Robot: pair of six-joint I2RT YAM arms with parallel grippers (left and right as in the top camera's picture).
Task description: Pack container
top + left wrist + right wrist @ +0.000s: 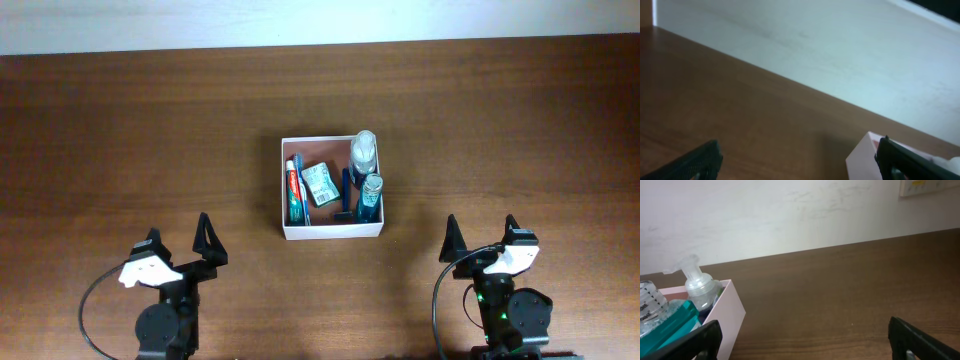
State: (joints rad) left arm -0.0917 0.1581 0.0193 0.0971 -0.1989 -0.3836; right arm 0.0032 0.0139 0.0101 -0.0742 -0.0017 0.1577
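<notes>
From above, the left pincer (pixel 180 238) sits at the near edge of the dark wooden table (pixel 130 130) with its two black fingers spread wide. It holds nothing and touches nothing. The right pincer (pixel 481 235) is on the opposite side, equally wide open and also empty. The container (pixel 283 200) is between and beyond them near the table's middle, well apart from both. It is a square, shallow box with thin white walls. Packed inside it, from left to right, are a toothpaste tube (pixel 295 190), a small green-white packet (pixel 320 183) and a blue razor (pixel 346 197). To their right are a clear bottle (pixel 363 150) with a pale top and a bottle of blue liquid (pixel 371 197).

In the left wrist view, we see both black fingertips at the bottom corners, far apart, with mostly smooth brown wood grain between them. A pale corner beside the right fingertip is probably the container (pixel 860 157), though the view is too blurred for us to be sure. A plain white wall (pixel 815 50) is behind.

In the right wrist view, the fingers again stand wide with bare table between them. The container's pale wall (pixel 727 312) rises at lower left, near the left fingertip. A clear pump bottle (pixel 697 287) and the blue bottle (pixel 672 322) stand inside it.
</notes>
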